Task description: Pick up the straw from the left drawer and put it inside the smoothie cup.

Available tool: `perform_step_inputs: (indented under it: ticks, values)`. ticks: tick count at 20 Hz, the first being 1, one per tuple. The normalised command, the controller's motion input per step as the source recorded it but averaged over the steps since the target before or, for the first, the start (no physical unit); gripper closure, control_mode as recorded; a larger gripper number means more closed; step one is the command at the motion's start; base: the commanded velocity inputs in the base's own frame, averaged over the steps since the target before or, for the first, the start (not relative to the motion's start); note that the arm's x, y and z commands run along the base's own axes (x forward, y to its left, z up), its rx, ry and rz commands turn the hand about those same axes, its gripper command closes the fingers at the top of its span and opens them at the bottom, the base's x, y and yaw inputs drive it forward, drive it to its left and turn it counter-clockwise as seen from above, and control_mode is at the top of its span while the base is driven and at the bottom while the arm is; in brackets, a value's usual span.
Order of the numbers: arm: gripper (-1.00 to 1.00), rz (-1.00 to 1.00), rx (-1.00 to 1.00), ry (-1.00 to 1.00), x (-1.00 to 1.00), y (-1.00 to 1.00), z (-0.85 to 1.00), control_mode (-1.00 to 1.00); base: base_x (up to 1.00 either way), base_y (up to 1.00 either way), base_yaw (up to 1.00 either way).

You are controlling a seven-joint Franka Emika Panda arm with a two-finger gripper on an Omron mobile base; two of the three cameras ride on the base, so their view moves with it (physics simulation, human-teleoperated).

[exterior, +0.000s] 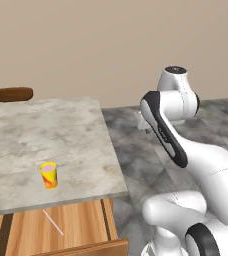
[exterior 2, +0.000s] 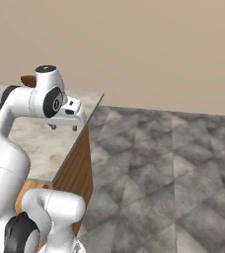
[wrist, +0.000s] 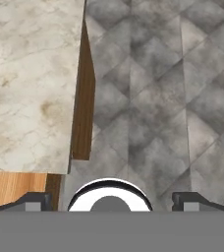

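The straw, a thin pale pinkish-white stick, lies in the open light-wood left drawer, lower left. Your end effector is spread and empty; lower it across the stick.

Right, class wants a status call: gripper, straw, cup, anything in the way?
Gripper empty, high by the counter's corner, open or shut unclear. Straw flat in open left drawer. Smoothie cup upright on counter. Nothing blocking.
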Motion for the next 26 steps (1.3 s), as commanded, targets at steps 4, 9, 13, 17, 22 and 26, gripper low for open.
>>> perform_step_inputs:
  ticks: [4, 9, 13, 17, 22, 26]
  values:
    - [-1.00, -0.10, 0.00, -0.04, -1.00, 0.97, -0.43, -1.00, 0.00, 0.00, 0.00]
    - [-1.00, 0.00, 0.04, 0.02, -0.71, 1.00, -0.40, -1.00, 0.00, 0.00, 0.00]
    - [-1.00, 0.00, 0.14, 0.06, -0.10, 1.00, -0.66, -1.00, 0.00, 0.00, 0.00]
    - [-1.00, 0.00, 0.10, 0.01, 0.00, 0.95, -0.69, -1.00, 0.00, 0.00, 0.00]
    - [-1.00, 0.00, 0.04, 0.00, -0.12, 0.49, -0.78, -1.00, 0.00, 0.00, 0.00]
    - [-1.00, 0.00, 0.00, 0.03, -0.01, 0.36, -0.76, -1.00, 0.00, 0.00, 0.00]
